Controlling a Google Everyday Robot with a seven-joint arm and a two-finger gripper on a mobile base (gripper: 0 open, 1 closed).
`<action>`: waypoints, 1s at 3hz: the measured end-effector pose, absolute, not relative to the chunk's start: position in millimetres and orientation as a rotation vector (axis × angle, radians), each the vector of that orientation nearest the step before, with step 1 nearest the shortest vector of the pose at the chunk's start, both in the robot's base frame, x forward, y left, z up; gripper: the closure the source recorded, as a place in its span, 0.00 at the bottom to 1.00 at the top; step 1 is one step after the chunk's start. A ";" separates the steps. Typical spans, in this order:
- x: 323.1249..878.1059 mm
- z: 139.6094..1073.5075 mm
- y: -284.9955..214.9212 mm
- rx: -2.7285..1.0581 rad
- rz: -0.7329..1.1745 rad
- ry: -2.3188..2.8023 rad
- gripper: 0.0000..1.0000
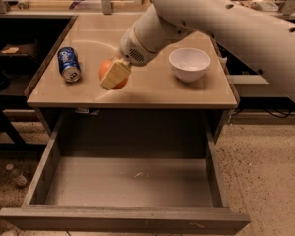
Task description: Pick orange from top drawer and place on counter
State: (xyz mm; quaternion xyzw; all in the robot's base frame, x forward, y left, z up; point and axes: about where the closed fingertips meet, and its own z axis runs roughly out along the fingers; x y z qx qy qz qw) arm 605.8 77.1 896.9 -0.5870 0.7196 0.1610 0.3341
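Orange point(106, 69): held between the jaws, seen over the front part of the counter point(152, 90), between the can point(69, 64) and the bowl point(190, 64).
Gripper point(112, 75): carried at the end of the arm point(211, 18), which reaches in from the upper right and points down and left over the counter.
Jaws: clamped on the orange; one pale finger point(116, 73) is laid across the fruit's near right side.
Hidden: the second finger is concealed behind the orange, and part of the fruit is covered by the near finger.
Contact: the orange is held clear of the counter; a shadow is seen on the surface just below it.
Cut off: the arm is cropped by the top and right edges.
Drawer point(128, 181): pulled open below the counter's front edge, well apart from the orange.
Can: laid on its side at the counter's left.
Bowl: set upright at the right.
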 end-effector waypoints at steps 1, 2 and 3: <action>640.7 888.7 84.4 -1.541 0.429 1.889 1.00; 671.1 879.1 87.7 -1.540 0.435 1.904 1.00; 695.5 863.6 87.5 -1.528 0.433 1.912 1.00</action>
